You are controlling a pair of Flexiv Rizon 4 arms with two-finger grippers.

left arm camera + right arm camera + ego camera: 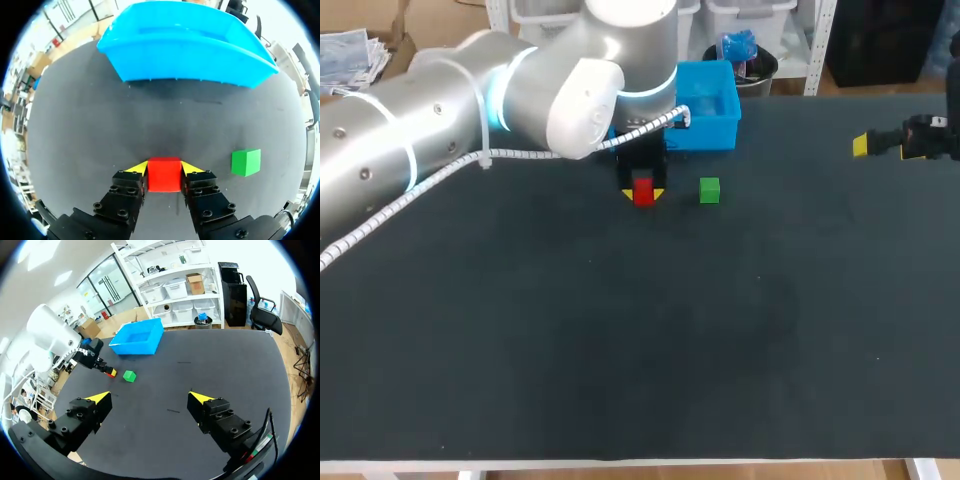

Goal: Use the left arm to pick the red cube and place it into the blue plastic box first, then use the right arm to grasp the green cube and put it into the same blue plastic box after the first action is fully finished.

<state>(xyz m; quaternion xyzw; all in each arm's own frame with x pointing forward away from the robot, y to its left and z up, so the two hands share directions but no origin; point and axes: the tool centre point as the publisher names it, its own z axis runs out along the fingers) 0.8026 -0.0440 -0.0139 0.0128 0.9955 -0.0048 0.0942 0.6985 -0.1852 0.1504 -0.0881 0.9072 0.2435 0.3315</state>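
The red cube (643,190) (164,174) rests on the black table just in front of the blue plastic box (712,128) (185,75). My left gripper (643,193) (164,169) stands over it, both yellow tips pressed against the cube's two sides. The green cube (710,190) (246,162) (129,376) sits a short way to the right of the red one, untouched. Far off at the table's right edge, my right gripper (865,145) (150,399) hangs open and holds nothing. The blue box (137,340) looks empty.
My left arm's thick silver links and white cable (440,175) cross the back left of the table (640,350). The blue box stands at the table's far edge, close behind both cubes.
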